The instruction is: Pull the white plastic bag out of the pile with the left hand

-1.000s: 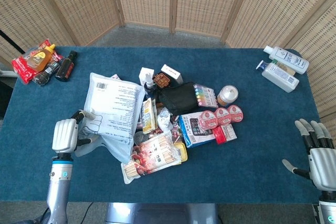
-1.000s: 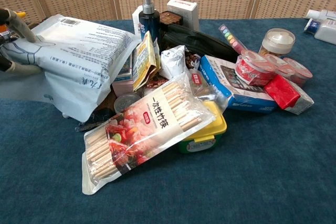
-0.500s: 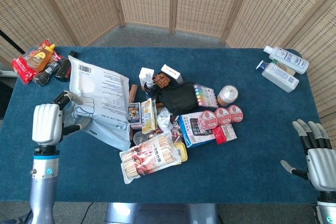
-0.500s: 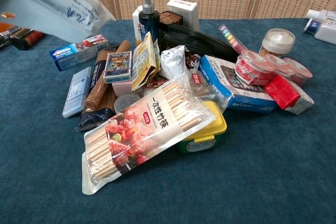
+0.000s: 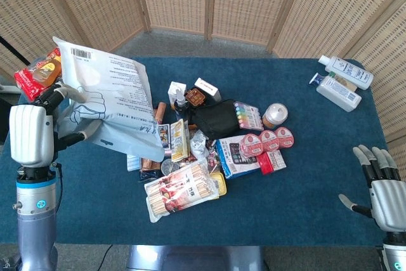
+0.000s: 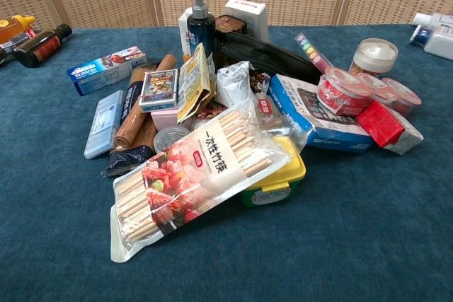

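In the head view my left hand (image 5: 33,132) holds the white plastic bag (image 5: 111,96) by its left edge, lifted clear above the table at the left. The bag carries a barcode and printed text and hangs tilted over the pile's left side. The pile (image 5: 209,141) lies mid-table; the chest view shows its bamboo skewer pack (image 6: 191,175), blue box (image 6: 311,114) and dark spray bottle (image 6: 200,26), but neither the bag nor the left hand. My right hand (image 5: 384,185) stays at the table's front right corner, fingers spread, holding nothing.
Sauce bottles and red packets (image 5: 38,71) sit at the back left corner. Two white lotion bottles (image 5: 342,80) lie at the back right. A toothpaste box (image 6: 106,70) and a pale blue case (image 6: 105,122) lie at the pile's left. Wicker screens stand behind the table.
My left hand has risen and drawn left with the white bag, which left the pile and the chest view. Items that lay under it now show. The right hand has barely moved.
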